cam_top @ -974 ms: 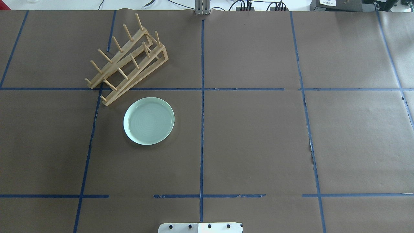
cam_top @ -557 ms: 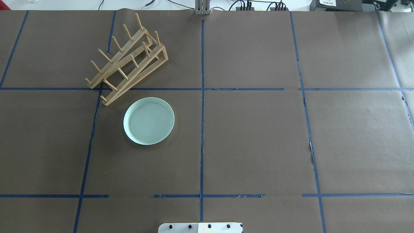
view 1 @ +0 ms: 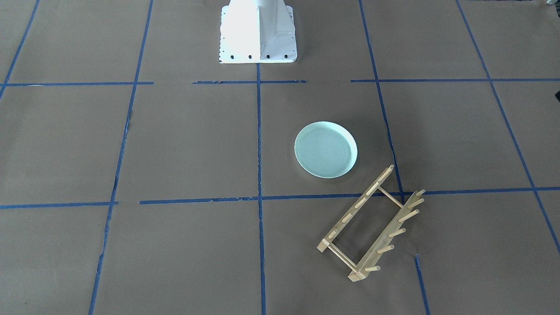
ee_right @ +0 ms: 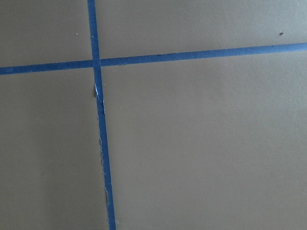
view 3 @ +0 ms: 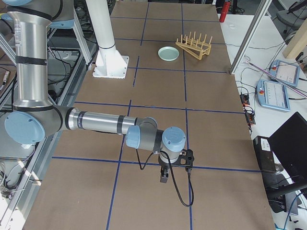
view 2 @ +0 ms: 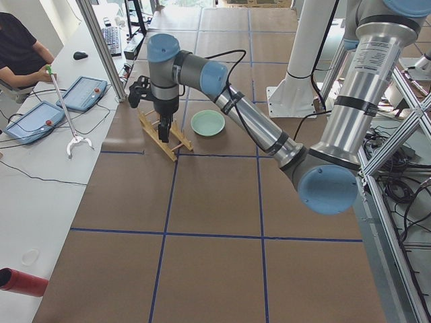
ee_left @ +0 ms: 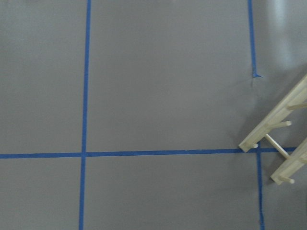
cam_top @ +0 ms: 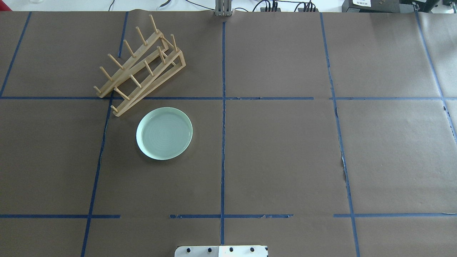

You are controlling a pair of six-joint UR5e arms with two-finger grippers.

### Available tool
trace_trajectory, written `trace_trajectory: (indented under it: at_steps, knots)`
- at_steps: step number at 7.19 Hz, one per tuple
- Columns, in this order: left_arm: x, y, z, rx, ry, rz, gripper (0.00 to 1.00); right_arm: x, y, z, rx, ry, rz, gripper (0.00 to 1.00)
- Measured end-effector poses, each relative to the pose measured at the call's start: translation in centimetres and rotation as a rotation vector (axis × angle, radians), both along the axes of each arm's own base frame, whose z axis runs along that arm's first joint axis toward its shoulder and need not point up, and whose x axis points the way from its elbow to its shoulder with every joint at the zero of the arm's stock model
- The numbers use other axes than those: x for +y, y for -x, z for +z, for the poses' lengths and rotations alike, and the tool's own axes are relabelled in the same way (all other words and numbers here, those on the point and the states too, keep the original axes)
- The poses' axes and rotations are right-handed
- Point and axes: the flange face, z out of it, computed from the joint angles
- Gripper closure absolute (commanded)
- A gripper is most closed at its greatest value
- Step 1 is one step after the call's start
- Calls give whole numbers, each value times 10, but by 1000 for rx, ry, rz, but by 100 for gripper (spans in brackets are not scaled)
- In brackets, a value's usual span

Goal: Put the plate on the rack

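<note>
The pale mint-green plate [cam_top: 164,133] lies flat on the brown table cover, just in front of the wooden rack [cam_top: 141,66], which stands empty and askew at the far left. Both show in the front view, plate [view 1: 326,149] and rack [view 1: 372,223]. The rack's end shows at the right edge of the left wrist view [ee_left: 280,139]. My left gripper [view 2: 161,124] shows only in the left side view, hanging near the rack [view 2: 165,134]; I cannot tell if it is open. My right gripper [view 3: 163,175] shows only in the right side view, far from the plate [view 3: 169,53]; I cannot tell if it is open or closed.
Blue tape lines [cam_top: 223,107] divide the brown cover into squares. The robot's white base [view 1: 258,30] stands at the table's near edge. Teach pendants [view 2: 81,91] and a grabber tool [view 2: 67,128] lie on the side table past the rack.
</note>
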Motion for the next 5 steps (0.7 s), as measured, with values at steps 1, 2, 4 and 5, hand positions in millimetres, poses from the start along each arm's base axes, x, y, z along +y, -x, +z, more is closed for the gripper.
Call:
trace_trajectory:
  at_steps: [1,2,4,5]
  knots:
    - [3,-42,-42,30,21,0,0,0,0,0,0,0,0,0]
    - [7,-87,-78,47,41,-1,0,0,0,0,0,0,0,0]
    - [31,-192,-123,15,59,-2,0,0,0,0,0,0,0,0]
    - [44,-240,-135,-1,55,-5,0,0,0,0,0,0,0,0]
